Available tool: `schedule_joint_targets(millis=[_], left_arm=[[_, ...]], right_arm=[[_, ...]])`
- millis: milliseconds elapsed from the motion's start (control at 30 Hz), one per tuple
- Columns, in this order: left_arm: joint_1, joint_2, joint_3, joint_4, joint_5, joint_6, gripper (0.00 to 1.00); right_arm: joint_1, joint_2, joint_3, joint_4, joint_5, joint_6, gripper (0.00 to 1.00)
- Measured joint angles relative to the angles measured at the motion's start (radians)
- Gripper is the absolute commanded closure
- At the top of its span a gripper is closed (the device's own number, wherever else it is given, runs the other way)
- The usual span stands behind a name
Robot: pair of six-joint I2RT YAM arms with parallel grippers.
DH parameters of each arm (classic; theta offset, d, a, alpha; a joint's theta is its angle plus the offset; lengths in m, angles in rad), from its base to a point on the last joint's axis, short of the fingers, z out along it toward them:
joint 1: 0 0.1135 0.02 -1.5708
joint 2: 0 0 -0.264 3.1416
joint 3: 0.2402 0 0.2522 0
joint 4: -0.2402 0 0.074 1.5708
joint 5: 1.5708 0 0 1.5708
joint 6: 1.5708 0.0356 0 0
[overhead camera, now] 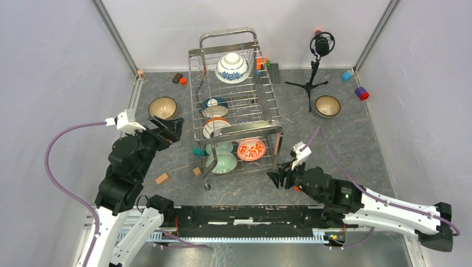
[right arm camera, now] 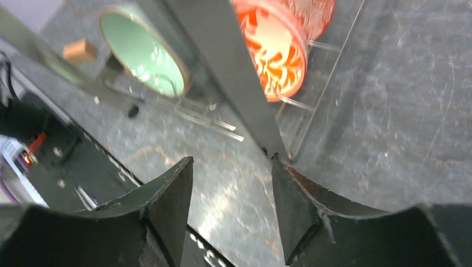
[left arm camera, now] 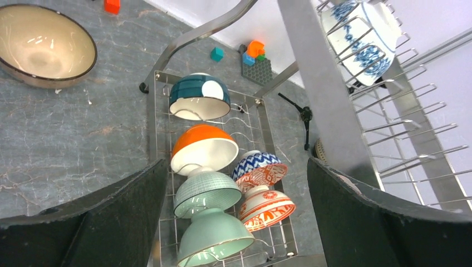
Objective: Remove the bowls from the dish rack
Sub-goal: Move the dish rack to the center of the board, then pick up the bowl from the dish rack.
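The steel dish rack point(overhead camera: 267, 125) stands mid-table. A blue-and-white bowl point(overhead camera: 232, 67) sits on its upper tier. The lower tier holds a teal bowl point(left arm camera: 195, 92), an orange bowl point(left arm camera: 200, 142), two pale green bowls point(left arm camera: 214, 233) and a red-and-white bowl point(left arm camera: 267, 206). On the table, a brown bowl point(overhead camera: 162, 107) lies left of the rack and another point(overhead camera: 328, 105) lies right of it. My left gripper point(overhead camera: 170, 128) is wide open beside the rack's left side, holding nothing. Open and empty too, my right gripper point(overhead camera: 278, 178) hovers low at the rack's front right post point(right arm camera: 222, 67).
A black microphone tripod point(overhead camera: 314, 67) stands behind the right brown bowl. Small coloured blocks point(overhead camera: 362, 93) lie along the back, and wooden blocks point(overhead camera: 162, 178) lie front left of the rack. Grey walls close in the sides, and a black rail point(overhead camera: 245, 214) runs along the near edge.
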Motion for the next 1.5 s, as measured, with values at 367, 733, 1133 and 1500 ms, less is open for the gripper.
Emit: schedule_joint_targets(millis=[367,733,1133,1500], left_arm=[[0.000,0.076,0.192,0.009,-0.016,0.033,0.00],[0.000,0.340,0.502,0.140,0.037,0.029,0.00],[0.000,0.667,0.755,0.191,0.269,-0.019,0.00],[0.000,0.551,0.635,0.217,0.153,0.019,0.00]], right_arm=[[0.027,0.005,0.447,-0.443,0.208,-0.044,0.18],[0.026,0.244,0.937,-0.268,0.538,-0.421,0.16],[-0.287,0.862,1.633,-0.166,0.101,-0.509,0.13],[-0.512,1.194,1.690,-0.188,-0.362,-0.425,0.02]])
